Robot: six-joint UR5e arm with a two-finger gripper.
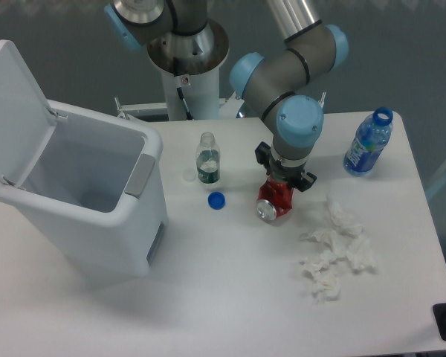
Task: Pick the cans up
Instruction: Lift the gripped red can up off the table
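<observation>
I read this as a robotics lab test cell. The arm is mounted on a white pedestal behind a plain white table. A white bin with its lid open stands on the table before a bare grey backdrop.

White table — dark grey-blue floor behind it.
</observation>
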